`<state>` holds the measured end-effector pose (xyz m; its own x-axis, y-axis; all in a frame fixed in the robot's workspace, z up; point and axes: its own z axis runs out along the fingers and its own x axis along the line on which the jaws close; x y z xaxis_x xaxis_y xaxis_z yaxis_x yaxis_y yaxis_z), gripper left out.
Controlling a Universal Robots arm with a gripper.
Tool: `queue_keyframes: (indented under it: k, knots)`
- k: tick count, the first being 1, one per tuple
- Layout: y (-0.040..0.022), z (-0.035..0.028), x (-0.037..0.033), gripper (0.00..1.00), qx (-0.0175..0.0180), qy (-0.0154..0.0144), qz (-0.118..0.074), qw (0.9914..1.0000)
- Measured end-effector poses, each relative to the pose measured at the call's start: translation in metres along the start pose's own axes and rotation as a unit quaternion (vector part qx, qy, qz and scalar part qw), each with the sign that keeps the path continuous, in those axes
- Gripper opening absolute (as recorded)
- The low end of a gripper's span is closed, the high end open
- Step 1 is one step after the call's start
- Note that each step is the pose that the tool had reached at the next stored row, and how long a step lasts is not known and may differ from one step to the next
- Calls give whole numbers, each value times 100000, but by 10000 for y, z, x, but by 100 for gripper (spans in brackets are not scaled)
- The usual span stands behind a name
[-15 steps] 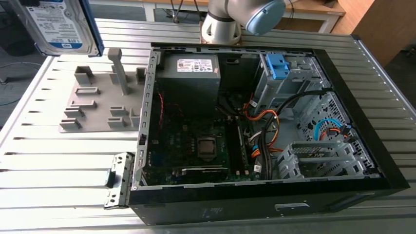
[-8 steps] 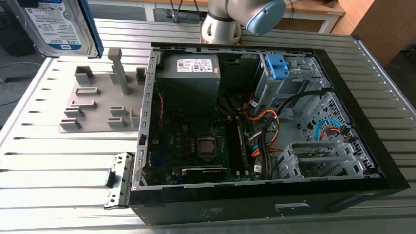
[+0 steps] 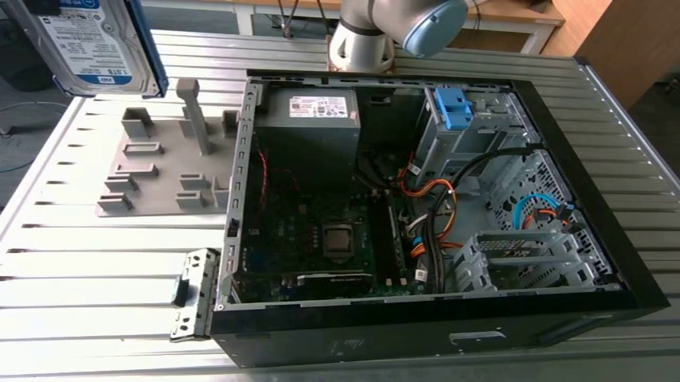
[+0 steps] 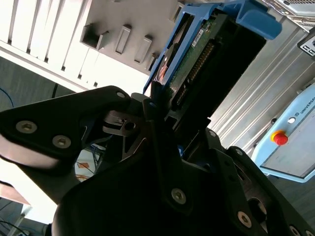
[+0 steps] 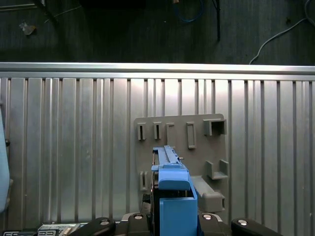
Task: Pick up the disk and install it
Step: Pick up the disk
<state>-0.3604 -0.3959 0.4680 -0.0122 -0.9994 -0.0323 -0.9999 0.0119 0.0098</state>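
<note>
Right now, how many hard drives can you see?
1: the disk, held up at the exterior view's upper left, clamped in the end effector over the grey fixture plate. Another could be hidden inside the computer case.

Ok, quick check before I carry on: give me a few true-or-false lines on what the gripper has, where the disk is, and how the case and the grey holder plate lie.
1. The gripper is shut on the disk. True.
2. The disk is seated inside the computer case. False: it is held up in the air outside the case, at the exterior view's left.
3. The case lies on its side with the panel off and its inside showing. True.
4. The grey holder plate lies to the exterior view's right of the case. False: it lies to the exterior view's left of it.
5. A blue bracket frames the disk. True.
</note>
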Motion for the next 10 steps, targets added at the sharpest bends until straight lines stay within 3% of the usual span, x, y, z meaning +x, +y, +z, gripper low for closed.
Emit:
queue_keyframes:
  k: [10]
  knots:
    - [-2,3,134,36,1,1,-3,100000]
